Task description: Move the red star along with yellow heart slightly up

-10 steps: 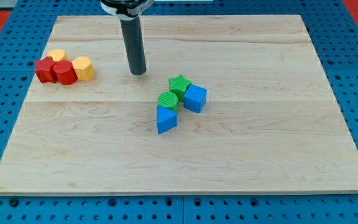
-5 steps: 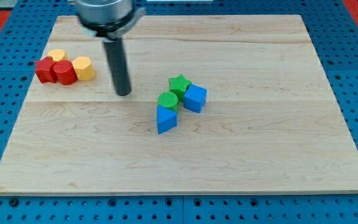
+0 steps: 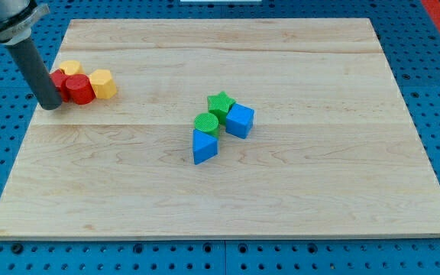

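Two clusters of blocks sit on the pale wooden surface (image 3: 296, 191), one near the view's left edge and one about the middle. At the far left, the dark rod slants down from the view's top-left corner, and my tip (image 3: 50, 106) rests on the wood at the lower left of the first cluster, right against the red star (image 3: 56, 78), which the rod partly hides so its shape is hard to make out. There is no claw on this arm, only the rod, so nothing can be said of it being apart or together. Just to the right of my tip stands a red cylinder (image 3: 79, 89), touching the red star. Behind these two, toward the view's top, lies the yellow heart (image 3: 70, 68), pressed against them. To the right of the red cylinder, touching it, is a yellow block (image 3: 102, 83) with flat sides, perhaps a hexagon. Well apart to the right, the second cluster holds a green cylinder (image 3: 206, 123) with a blue triangle (image 3: 204, 146) just below it, a green star (image 3: 220, 101) above it, and a blue cube (image 3: 240, 120) at the right, all packed close together.
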